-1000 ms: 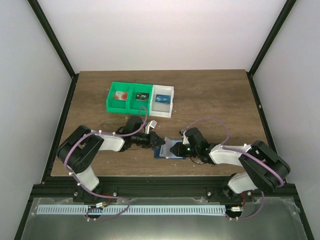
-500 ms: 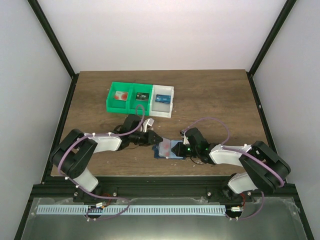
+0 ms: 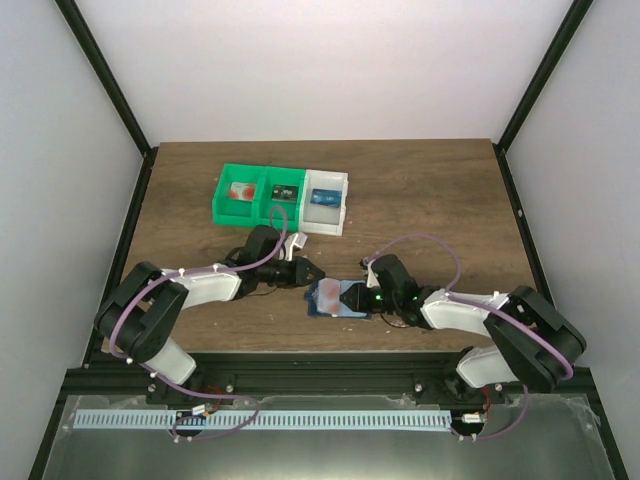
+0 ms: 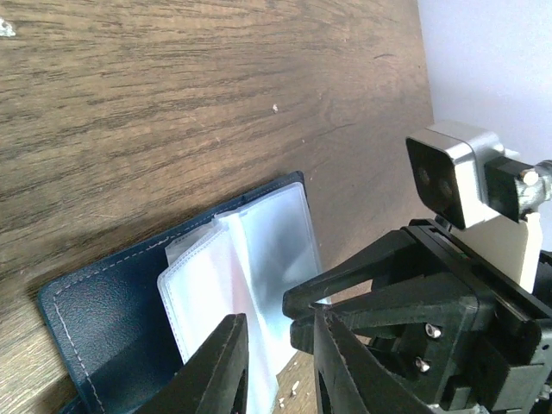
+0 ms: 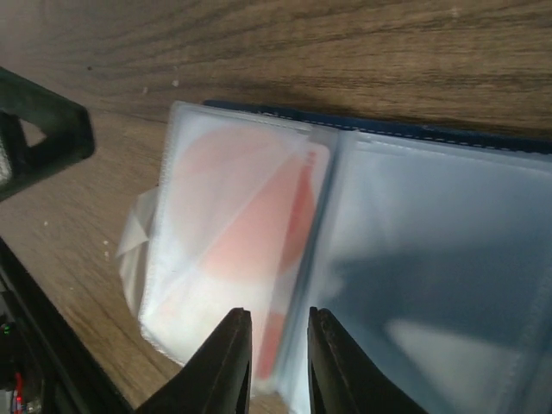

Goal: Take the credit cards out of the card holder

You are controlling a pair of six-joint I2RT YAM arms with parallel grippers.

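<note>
Right wrist: red-spotted credit card point(image 5: 233, 216) inside card holder point(image 5: 431, 250); left gripper point(image 4: 278, 323) and right gripper point(image 5: 272, 315) both slightly ajar.

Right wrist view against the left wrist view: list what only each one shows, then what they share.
Only the right wrist view: a card with a red round spot, lying inside a clear pocket of the holder. Only the left wrist view: the camera on the right arm's wrist and the white wall behind it. Both: the holder's clear pockets with a navy edge, lying on the wood table.
</note>
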